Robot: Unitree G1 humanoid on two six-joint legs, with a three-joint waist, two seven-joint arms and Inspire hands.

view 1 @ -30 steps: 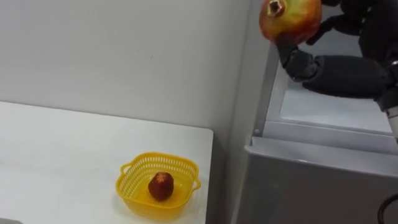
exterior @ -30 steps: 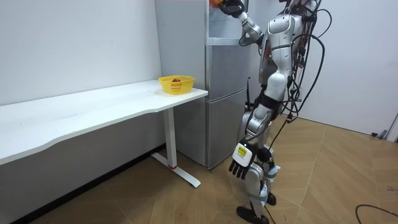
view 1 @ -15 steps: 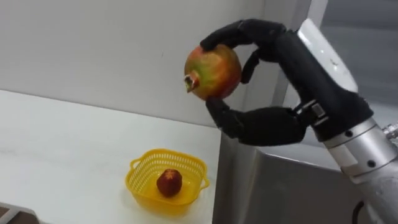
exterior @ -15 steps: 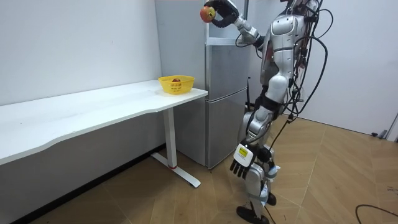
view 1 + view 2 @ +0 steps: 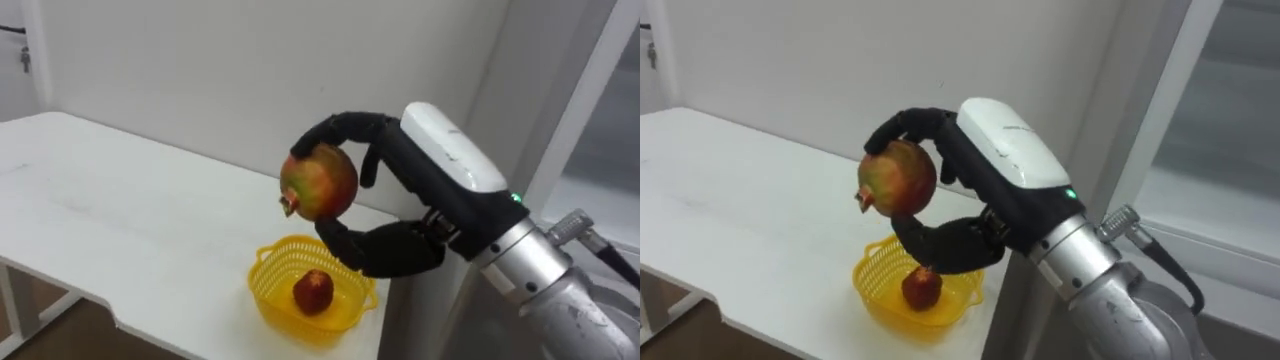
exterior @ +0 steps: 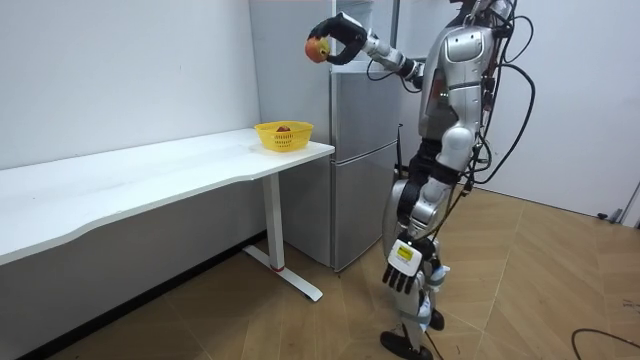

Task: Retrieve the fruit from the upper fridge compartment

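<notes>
A red-yellow pomegranate [image 5: 320, 182] is held in the air, with my right hand [image 5: 445, 185] shut on it, fingers over the top and thumb underneath. It hangs high above a yellow basket [image 5: 262, 291] that stands near the white table's [image 5: 120, 220] right end. A smaller dark red fruit [image 5: 313, 292] lies in the basket. In the room view I stand in front of the grey fridge [image 6: 360, 150], right arm stretched towards the table with the pomegranate [image 6: 319, 47] high up. My left hand [image 6: 403, 268] hangs by my thigh, fingers relaxed.
The fridge's upper compartment [image 5: 600, 120] shows at the right, behind my forearm. A white wall runs behind the table. The long table top [image 6: 150, 175] stretches away to the room view's left, and wooden floor lies around me.
My right hand has carried the pomegranate out of the upper fridge, leftwards and down, to above the basket. My body has turned towards the table, so the eye view has shifted.
</notes>
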